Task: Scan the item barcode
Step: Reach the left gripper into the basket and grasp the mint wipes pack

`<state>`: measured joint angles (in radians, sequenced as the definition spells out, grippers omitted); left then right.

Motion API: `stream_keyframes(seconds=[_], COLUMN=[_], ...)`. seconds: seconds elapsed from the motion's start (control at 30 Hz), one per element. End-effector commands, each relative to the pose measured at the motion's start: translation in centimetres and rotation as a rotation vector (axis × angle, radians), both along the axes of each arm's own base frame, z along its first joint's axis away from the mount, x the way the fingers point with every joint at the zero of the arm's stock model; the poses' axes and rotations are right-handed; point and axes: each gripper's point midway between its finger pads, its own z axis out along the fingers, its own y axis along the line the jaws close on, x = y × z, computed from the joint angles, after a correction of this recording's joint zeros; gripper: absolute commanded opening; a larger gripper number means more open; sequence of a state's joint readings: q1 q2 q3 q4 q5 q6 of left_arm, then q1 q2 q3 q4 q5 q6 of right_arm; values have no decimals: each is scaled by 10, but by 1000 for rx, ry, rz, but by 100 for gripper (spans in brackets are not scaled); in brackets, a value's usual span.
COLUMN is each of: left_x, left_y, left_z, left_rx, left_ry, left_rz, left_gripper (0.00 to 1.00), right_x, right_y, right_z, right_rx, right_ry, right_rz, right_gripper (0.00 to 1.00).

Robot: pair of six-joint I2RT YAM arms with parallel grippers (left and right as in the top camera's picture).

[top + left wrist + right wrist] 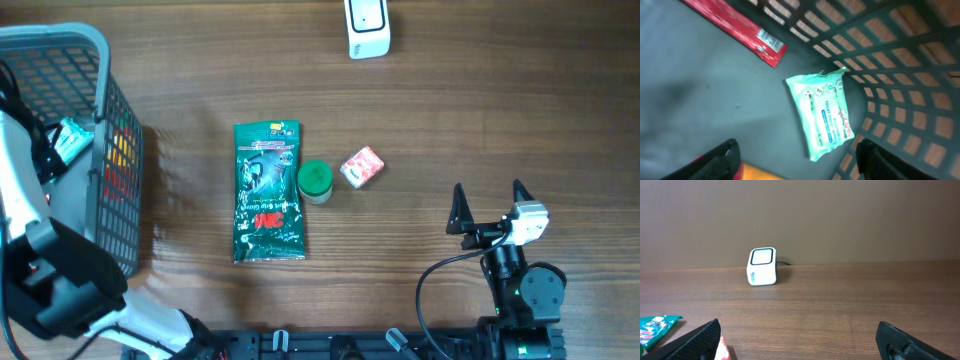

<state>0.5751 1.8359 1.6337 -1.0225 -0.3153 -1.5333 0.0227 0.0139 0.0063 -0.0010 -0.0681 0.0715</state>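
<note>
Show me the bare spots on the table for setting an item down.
Widest bare wood: right side, between the scanner and the right gripper. A narrower strip runs between the basket and the green pouch. Crowded: pouch, green jar and small box cluster mid-table.

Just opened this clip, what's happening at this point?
The left claw is down in the basket, open over a mint-green tissue pack on the basket floor, beside a red packet; nothing is gripped yet. The right claw hangs open and empty over the table. A green bag, a green-capped tub and a small red box lie mid-table; the white scanner stands at the far edge, nothing in front of it.
</note>
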Motion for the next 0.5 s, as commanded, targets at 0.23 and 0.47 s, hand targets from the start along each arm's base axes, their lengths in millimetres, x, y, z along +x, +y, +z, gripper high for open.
stream_keyframes(seconds=[0.23, 0.47], left_x=[57, 55], left_y=[18, 15], left_z=[-96, -137], left_rx=[-79, -124], left_ry=[-50, 13], left_rz=[-11, -11], left_gripper=[68, 52], right_x=[0, 0], right_y=[1, 1], right_z=[0, 0], right_rx=[10, 10], right_ry=[-1, 0], right_rz=[7, 7], right_gripper=[100, 100])
